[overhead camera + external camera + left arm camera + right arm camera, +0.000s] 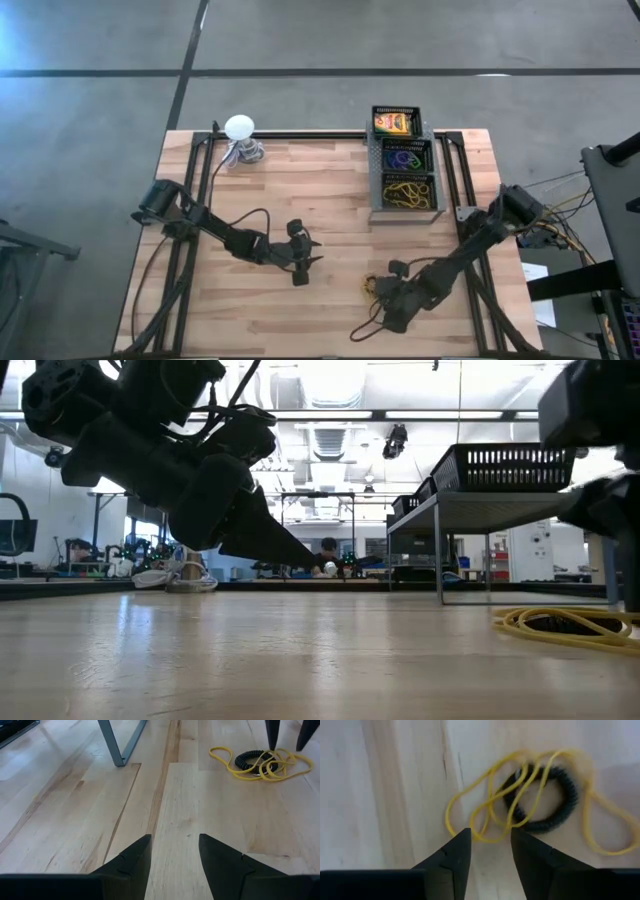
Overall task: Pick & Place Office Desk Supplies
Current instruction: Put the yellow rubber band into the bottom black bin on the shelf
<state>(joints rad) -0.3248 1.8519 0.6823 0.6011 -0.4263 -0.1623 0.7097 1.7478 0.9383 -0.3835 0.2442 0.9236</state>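
A loose tangle of yellow rubber bands (520, 790) lies on the wooden table near its front right, wound through a black coiled ring (567, 795). My right gripper (490, 836) stands open right over the tangle's edge, pointing steeply down; the left wrist view shows its two fingertips (272, 742) at the pile (260, 762). My left gripper (175, 840) hovers open over bare wood at mid-table (305, 256), touching nothing. A yellow-and-green box (393, 122), coloured rings (405, 158) and more yellow bands (408, 193) lie in three separate black trays. My right gripper comes at the rubber bands from above, one fingertip on either side of a yellow loop (487, 839) at the tangle's edge. Whether the fingertips touch the bands I cannot tell. The bands lie slack and flat on the table.
The three black mesh trays stand on a grey legged stand (500, 465) at the far right. A white ball-topped object (240, 127) on a grey coiled base stands at the far left. Bare wood lies between the arms.
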